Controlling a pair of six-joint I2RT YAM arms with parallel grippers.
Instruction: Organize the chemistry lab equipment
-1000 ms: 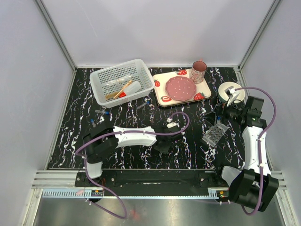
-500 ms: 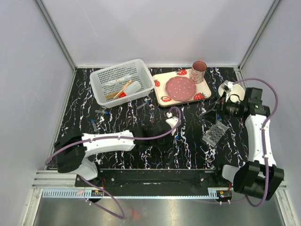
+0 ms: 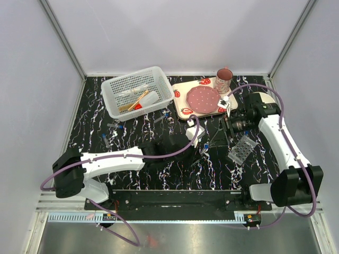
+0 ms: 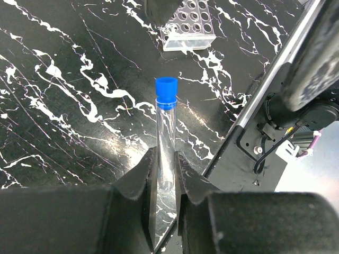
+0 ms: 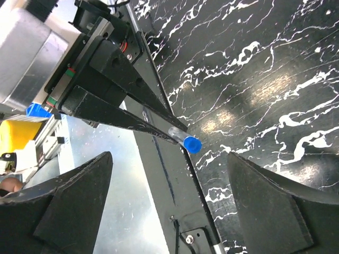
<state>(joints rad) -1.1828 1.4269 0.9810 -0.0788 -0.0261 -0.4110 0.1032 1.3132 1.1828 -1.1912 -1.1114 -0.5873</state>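
Left gripper (image 4: 164,168): clenched on one blue-capped clear tube (image 4: 166,127), mid-table. Right gripper (image 3: 217,138): fingers spread wide, empty, just right of it. One clear grid rack (image 3: 241,148) further right. One white basket (image 3: 142,110) far left, holding one wooden-handled tool (image 3: 136,100).

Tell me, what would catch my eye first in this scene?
A slim clear plastic tube with a blue cap is pinched in the jaws of the left arm over the middle of the black marbled table. The right arm faces it with jaws spread wide. A clear grid tube rack sits just right of them, and a white mesh basket of lab items stands at the back left.
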